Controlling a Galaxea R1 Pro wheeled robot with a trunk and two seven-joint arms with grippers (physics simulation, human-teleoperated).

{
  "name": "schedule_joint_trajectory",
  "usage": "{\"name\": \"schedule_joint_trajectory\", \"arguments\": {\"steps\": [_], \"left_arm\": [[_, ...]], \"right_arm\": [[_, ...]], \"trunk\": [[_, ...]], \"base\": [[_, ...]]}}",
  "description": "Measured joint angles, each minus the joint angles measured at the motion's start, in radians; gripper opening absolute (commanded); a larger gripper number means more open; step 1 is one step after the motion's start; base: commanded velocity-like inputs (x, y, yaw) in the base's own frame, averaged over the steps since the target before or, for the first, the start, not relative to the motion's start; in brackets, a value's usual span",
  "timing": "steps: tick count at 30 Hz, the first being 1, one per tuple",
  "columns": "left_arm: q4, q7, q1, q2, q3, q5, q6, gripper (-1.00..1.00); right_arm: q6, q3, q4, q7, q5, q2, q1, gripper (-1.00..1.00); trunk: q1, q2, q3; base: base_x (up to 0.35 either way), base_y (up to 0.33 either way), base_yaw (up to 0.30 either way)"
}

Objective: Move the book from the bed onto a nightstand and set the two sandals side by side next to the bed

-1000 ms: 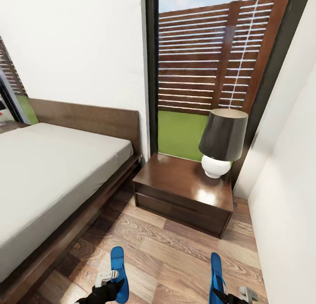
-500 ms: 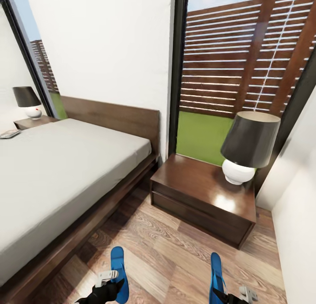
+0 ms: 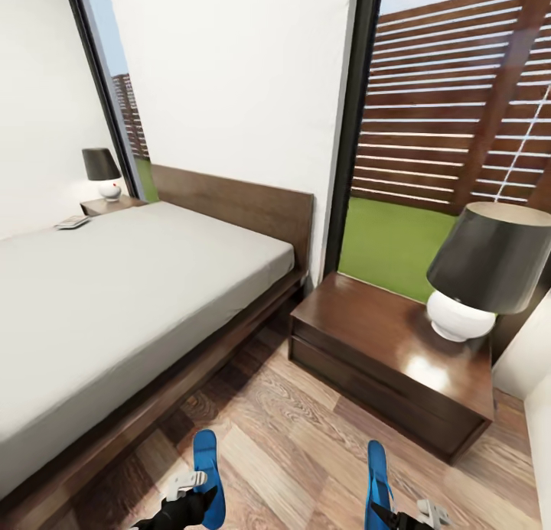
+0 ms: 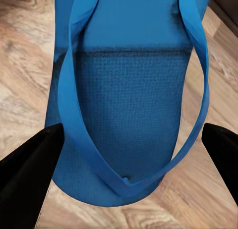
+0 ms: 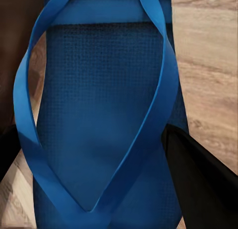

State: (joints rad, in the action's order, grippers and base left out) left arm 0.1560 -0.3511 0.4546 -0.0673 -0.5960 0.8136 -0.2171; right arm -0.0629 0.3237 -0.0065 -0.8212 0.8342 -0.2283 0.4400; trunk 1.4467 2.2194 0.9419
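Left gripper (image 3: 186, 493) clamped on left blue sandal (image 3: 208, 476) | right gripper (image 3: 398, 515) clamped on right blue sandal (image 3: 378, 480) | bed (image 3: 115, 300) left, nightstand (image 3: 383, 354) far right.

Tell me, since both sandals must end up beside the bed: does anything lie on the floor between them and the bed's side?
Nothing visible does. The plank floor between the held sandals and the bed looks bare; the nightstand stands farther off, toward the headboard.

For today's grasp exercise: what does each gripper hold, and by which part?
Each holds one blue sandal: the left gripper has the left sandal, the right gripper the right sandal, each apparently gripped across its strap.
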Motion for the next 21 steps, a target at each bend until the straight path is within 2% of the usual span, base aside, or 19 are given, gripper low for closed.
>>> {"name": "schedule_joint_trajectory", "arguments": {"steps": [21], "left_arm": [[0.0, 0.0, 0.0, 0.0, 0.0, 0.0, 0.0, -1.0]], "right_arm": [[0.0, 0.001, 0.0, 0.0, 0.0, 0.0, 0.0, -1.0]], "trunk": [[0.0, 0.0, 0.001]], "base": [[0.001, -0.001, 0.289]]}}
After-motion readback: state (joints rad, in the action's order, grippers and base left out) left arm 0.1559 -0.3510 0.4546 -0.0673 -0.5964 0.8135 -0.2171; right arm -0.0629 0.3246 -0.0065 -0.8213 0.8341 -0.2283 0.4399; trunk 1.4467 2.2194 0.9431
